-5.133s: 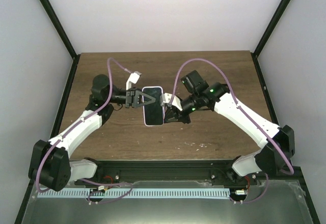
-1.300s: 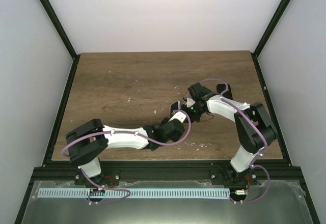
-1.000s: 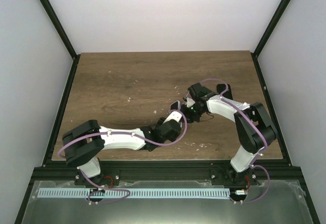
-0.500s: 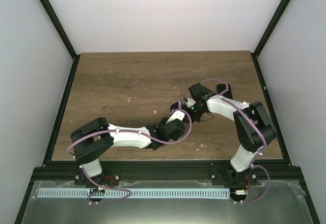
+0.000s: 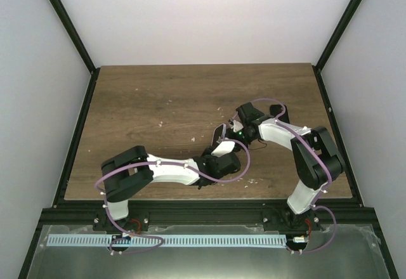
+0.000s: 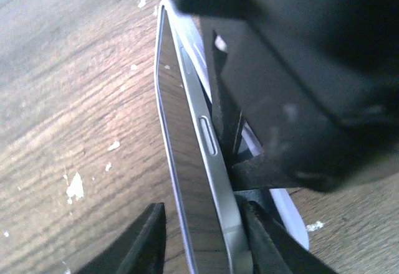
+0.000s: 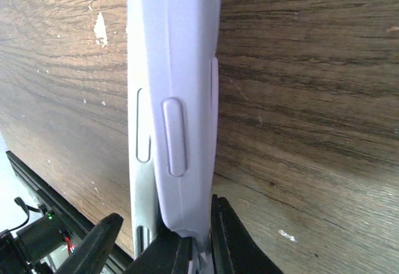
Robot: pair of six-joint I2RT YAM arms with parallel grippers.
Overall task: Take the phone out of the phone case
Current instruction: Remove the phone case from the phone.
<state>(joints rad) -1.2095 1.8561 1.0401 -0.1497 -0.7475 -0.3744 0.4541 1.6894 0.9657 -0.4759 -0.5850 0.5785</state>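
The phone (image 6: pixel 209 143) stands on its long edge, its black glass mirroring the wood and its silver side with a button facing the left wrist camera. My left gripper (image 6: pixel 204 205) straddles it: the right finger touches the metal side, and the left finger (image 6: pixel 146 236) stands a sliver off the glass. The lilac phone case (image 7: pixel 181 68) is peeled partly off the phone's silver side (image 7: pixel 140 99). My right gripper (image 7: pixel 201 236) is shut on the case's edge. In the top view both grippers meet at the phone (image 5: pixel 219 131), right of centre.
The wooden table (image 5: pixel 158 95) carries small pale flecks. Black frame rails run along its sides and near edge (image 5: pixel 203 206). The right arm is folded close over the meeting point, and the left arm lies stretched low along the near side.
About five seconds ago the phone was held face-up high in the air between both grippers; now it stands on edge. Over the last second the left arm's elbow swung right. The right arm barely moved.
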